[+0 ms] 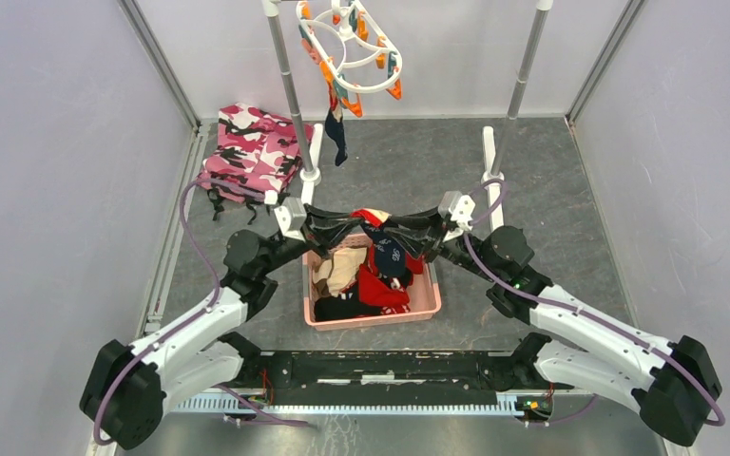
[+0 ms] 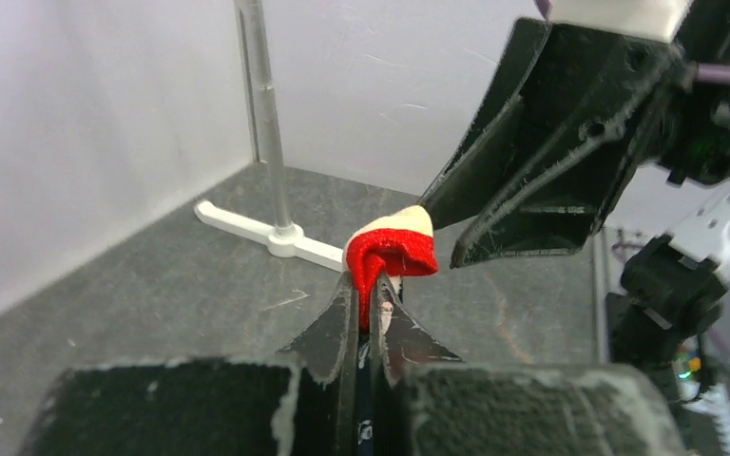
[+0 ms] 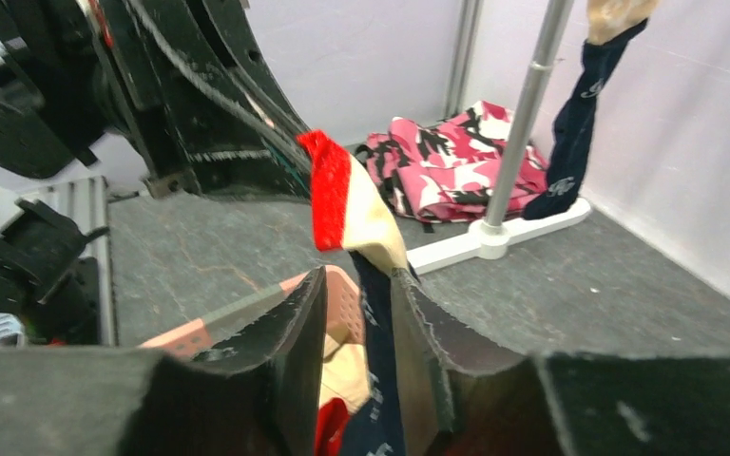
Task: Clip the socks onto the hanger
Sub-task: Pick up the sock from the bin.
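left gripper (image 2: 369, 296) pinched tight on the red-cuffed navy sock (image 2: 392, 255) per its wrist cam, right gripper (image 3: 359, 277) jaws parted with the sock's leg hanging between them, only the top view shows the hanger (image 1: 350, 47), 12 o'clock from the pink basket (image 1: 373, 320)

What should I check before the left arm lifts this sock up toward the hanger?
1. Left claw shut on the sock: ok, jaws pinch it by the red cuff.
2. Right claw off the sock: not ok, jaws apart but the sock hangs between them.
3. Sock's lower end out of the basket: cannot tell, it dangles over the pile.
4. Bare clips on the hanger: ok, several carry nothing.
5. Navy sock already clipped, hanging out of the way: ok.
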Controlling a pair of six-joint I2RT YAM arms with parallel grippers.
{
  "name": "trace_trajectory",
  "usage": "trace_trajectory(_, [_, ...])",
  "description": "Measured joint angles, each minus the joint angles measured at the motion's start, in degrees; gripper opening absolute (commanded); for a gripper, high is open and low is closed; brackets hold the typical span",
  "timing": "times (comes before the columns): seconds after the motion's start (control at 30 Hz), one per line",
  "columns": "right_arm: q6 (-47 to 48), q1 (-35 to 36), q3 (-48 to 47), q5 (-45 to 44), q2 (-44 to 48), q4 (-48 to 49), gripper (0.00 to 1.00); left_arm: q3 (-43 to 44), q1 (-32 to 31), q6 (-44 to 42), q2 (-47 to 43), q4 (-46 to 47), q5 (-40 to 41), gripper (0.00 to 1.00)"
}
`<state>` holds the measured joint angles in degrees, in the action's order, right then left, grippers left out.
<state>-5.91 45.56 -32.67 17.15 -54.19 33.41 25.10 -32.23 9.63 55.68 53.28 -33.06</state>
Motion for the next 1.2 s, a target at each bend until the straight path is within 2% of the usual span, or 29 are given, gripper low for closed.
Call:
trace_trajectory(0.07, [2.5,-0.1,0.0,-0.5,1.3,-2.3,0.56,1.3,0.0,3.4,-2.2,-5.4,2.0,0.02])
trace_trajectory(0.17, [8.5,-0.3,-0.8,-0.5,3.1,-6.4,0.63,4.9,0.1,9.3,-4.3,-13.5,4.1,0.02])
trace_trajectory(0.23, [12.2,-0.3,-2.2,-0.2,3.0,-8.6,0.66,8.3,0.3,13.6,-4.3,-18.9,4.2,0.02])
trace_trajectory(0.4, [21.9,-0.2,-3.0,1.9,1.8,-8.7,0.70,12.7,0.4,20.6,-2.4,-25.7,1.3,0.02])
trace_trajectory(0.6, [29.1,-0.2,-2.6,3.8,0.3,-6.0,0.60,13.4,0.4,22.7,-1.6,-31.0,-1.6,0.02])
trace_trajectory(0.77, [29.9,0.2,-4.9,5.2,-3.7,-5.6,0.38,13.9,0.4,23.4,-1.2,-31.8,-3.1,0.05])
trace_trajectory(0.87, [29.9,0.3,-5.1,5.5,-4.1,-5.3,0.19,14.0,0.4,23.8,-1.2,-31.9,-3.4,0.15])
trace_trajectory(0.97, [29.4,0.5,-5.1,6.2,-4.0,-4.3,0.03,14.0,0.4,23.9,-1.2,-32.1,-3.5,0.35])
trace_trajectory(1.03, [28.8,0.5,-5.1,6.6,-3.7,-3.8,0.00,14.0,0.4,23.9,-1.2,-32.3,-3.4,0.49])
trace_trajectory(1.1, [27.6,0.4,-5.1,6.6,-3.3,-3.7,0.00,13.9,0.4,23.6,-1.4,-32.4,-3.4,0.71])
trace_trajectory(1.2, [25.1,0.3,-5.2,6.3,-2.4,-3.8,0.00,12.9,0.4,20.5,-3.4,-32.0,-3.0,0.96])
